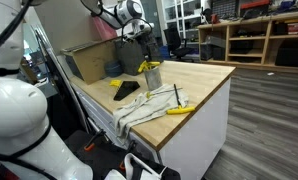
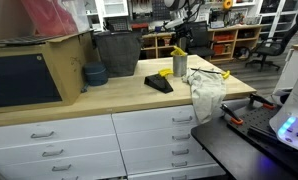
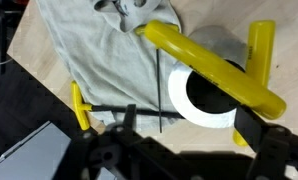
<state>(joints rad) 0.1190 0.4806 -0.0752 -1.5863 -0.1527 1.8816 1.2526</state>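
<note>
a workshop with shelving behind, and a pale wooden countertop point(image 1: 204, 78) over white drawers point(image 2: 149, 125). the gripper point(image 1: 141, 45) hangs just above the metal cup point(image 1: 152, 76), jaws spread wide with nothing between them. in the wrist view the yellow-handled tools point(image 3: 214, 70) lean out of the cup, one long handle lying across its mouth. the handles look stiff, smooth and light. standing loose, they would likely pivot or rattle if nudged, and the thin cup could tip or slide. the surest hold seems to be across the long handle, above the rim. beside the cup lies a soft crumpled cloth point(image 3: 99, 50) with a small yellow tool point(image 3: 81, 105) on it. farther off are a black slab point(image 1: 126, 91), a blue bowl point(image 2: 94, 73) and a cardboard box point(image 1: 89, 60).
</note>
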